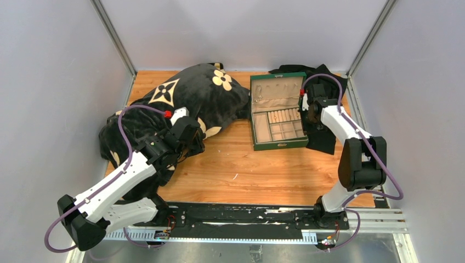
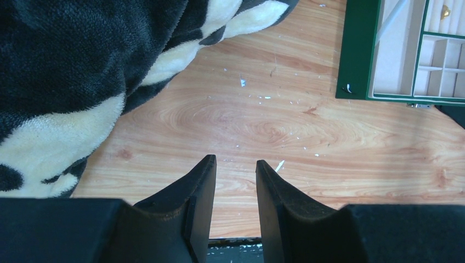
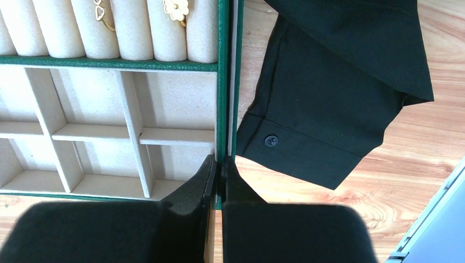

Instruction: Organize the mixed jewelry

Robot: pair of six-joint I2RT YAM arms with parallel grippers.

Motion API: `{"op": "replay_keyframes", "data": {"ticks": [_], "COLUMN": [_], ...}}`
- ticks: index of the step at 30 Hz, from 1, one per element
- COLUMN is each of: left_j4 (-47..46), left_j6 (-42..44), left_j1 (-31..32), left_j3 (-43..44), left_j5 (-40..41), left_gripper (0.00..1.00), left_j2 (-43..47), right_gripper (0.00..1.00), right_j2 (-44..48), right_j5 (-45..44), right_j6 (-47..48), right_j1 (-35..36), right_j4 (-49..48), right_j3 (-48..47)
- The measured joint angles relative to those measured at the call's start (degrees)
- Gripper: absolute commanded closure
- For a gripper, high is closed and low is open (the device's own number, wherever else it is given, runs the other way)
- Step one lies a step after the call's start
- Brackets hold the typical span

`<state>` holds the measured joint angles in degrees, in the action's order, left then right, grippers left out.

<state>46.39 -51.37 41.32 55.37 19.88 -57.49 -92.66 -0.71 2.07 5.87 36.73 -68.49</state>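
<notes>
A thin gold ring and a gold flower piece sit tucked in the cream ring rolls of the green box. They could be jolted loose if the right jaws, pressed together right at the box's right wall, shove or tip it. Both pieces lie beyond and to the left of those jaws, across the divided compartments, while the left jaws, spread and empty, hover over bare surface well apart from the box.
</notes>
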Motion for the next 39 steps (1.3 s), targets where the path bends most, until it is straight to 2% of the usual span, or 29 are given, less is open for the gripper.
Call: {"op": "replay_keyframes", "data": {"ticks": [9, 10, 13, 15, 18, 19, 24, 30, 35, 39], "left_j4": [-0.02, 0.00, 0.00, -0.02, -0.02, -0.02, -0.02, -0.04, -0.04, -0.98], "left_j6": [-0.04, -0.04, -0.07, -0.07, -0.09, -0.09, -0.28, -0.22, 1.92, 5.70], "left_j1": [0.00, 0.00, 0.00, 0.00, 0.00, 0.00, 0.00, 0.00, 0.00, 0.00], "left_j3": [-0.66, -0.85, -1.09, -1.09, -1.14, -1.18, -1.55, -1.57, -0.55, 3.15], "left_j5": [0.00, 0.00, 0.00, 0.00, 0.00, 0.00, -0.11, -0.46, -2.14, -4.33], "left_gripper": [0.62, 0.62, 0.62, 0.62, 0.62, 0.62, 0.62, 0.62, 0.59, 0.57], "left_j2": [0.35, 0.50, 0.79, 0.87, 1.01, 1.05, 1.05, 1.05, 0.85, -0.26], "right_gripper": [1.00, 0.97, 0.74, 0.67, 0.51, 0.49, 0.48, 0.47, 0.45, 0.45], "right_j2": [-0.11, -0.17, -0.28, -0.28, -0.42, -0.39, 0.59, 7.34, 11.98, 10.69], "right_j5": [1.38, 1.44, 1.51, 1.77, 1.81, 1.77, 1.68, 0.04, -0.48, -0.42], "right_j6": [0.00, -0.02, -0.17, -0.59, -1.05, -1.09, -1.20, -2.86, -5.44, -8.20], "right_j1": [0.00, 0.00, 0.00, 0.00, 0.00, 0.00, 0.00, 0.00, 0.00, 0.11], "right_j4": [0.00, -0.02, 0.00, 0.09, 0.42, 0.68, 1.62, 2.10, 0.59, -0.96], "right_j3": [0.00, 0.00, -0.04, -0.07, -0.07, -0.07, -0.07, -1.22, -6.27, -14.34]}}
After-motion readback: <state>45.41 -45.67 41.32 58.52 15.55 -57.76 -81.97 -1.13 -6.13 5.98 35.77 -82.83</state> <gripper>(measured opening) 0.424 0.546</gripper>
